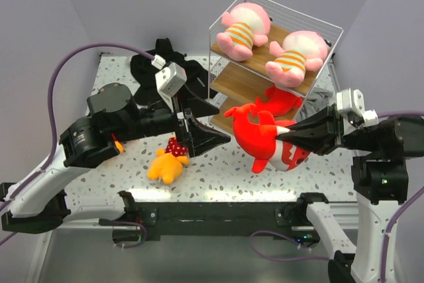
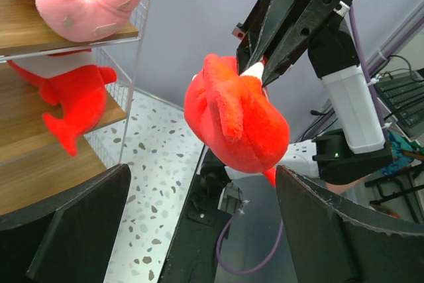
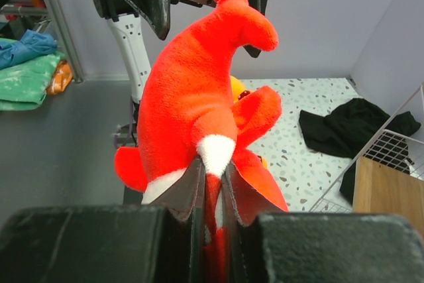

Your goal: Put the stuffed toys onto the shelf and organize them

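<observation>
Shelf point(image 1: 262, 59), far right corner: two pink toys point(image 1: 242, 28) on top board, red fish point(image 1: 281, 101) below. Right gripper point(image 1: 285, 136) clamped on second fish point(image 1: 260, 134), aloft before shelf. Left gripper point(image 1: 222, 122) agape, empty. Orange toy point(image 1: 167, 162) near front edge, unshelved.

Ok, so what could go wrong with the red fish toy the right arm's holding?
The right gripper pinches the held red fish only by a fold of its body, so it might slip out. The open left gripper sits close beside it; the arms could clash. The second red fish overhangs its shelf board and could get knocked off.
</observation>
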